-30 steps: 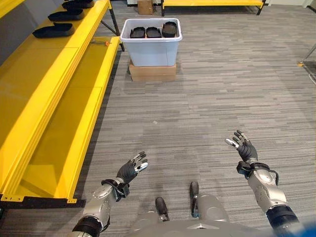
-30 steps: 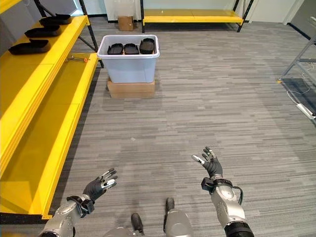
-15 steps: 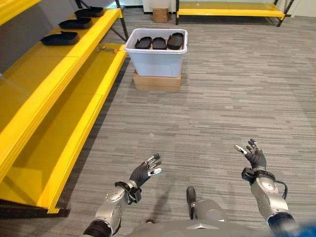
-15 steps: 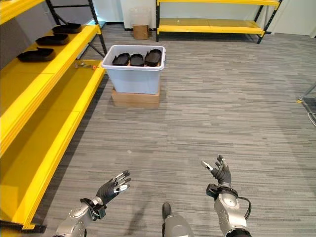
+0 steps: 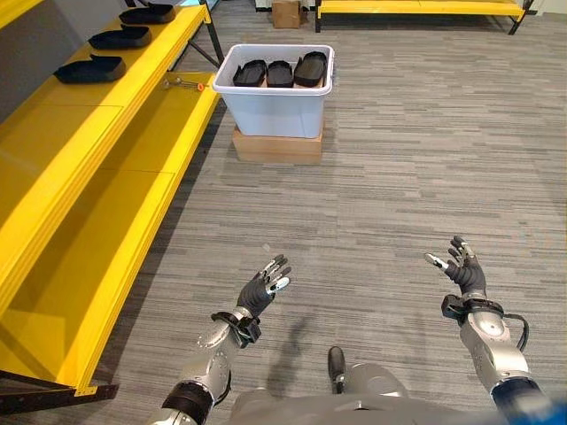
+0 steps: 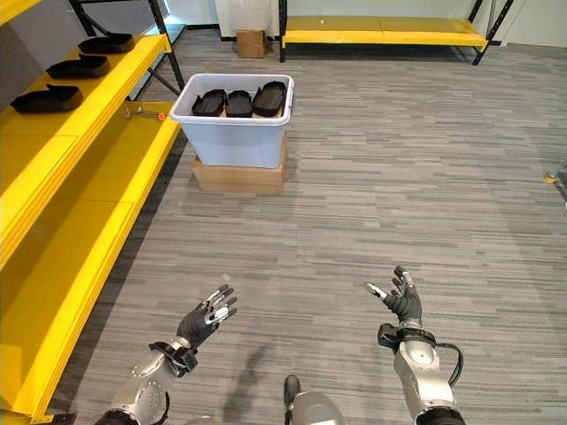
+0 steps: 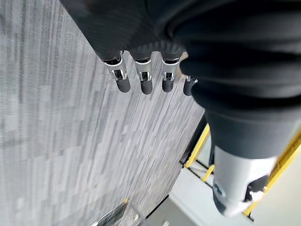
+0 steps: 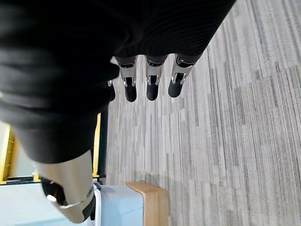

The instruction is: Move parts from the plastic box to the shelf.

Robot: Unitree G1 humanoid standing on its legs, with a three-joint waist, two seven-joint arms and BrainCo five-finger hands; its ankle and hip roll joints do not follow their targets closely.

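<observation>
Plastic box (image 5: 275, 99) sits on a cardboard carton (image 5: 277, 146) beside the yellow shelf (image 5: 106, 133); three black parts (image 5: 280, 73) stand in it, three more parts (image 5: 89, 69) already lie on the shelf. Left robot hand (image 5: 262, 291) and right robot hand (image 5: 462, 273) are held well short of the box, fingers straight, empty. Approach squarely, stop close, then reach down for one part. No legible print.

My silver, dark-tipped left hand (image 5: 262, 290) and right hand (image 5: 462, 273) hover forward, palms inward, fingers straight, holding nothing.
</observation>
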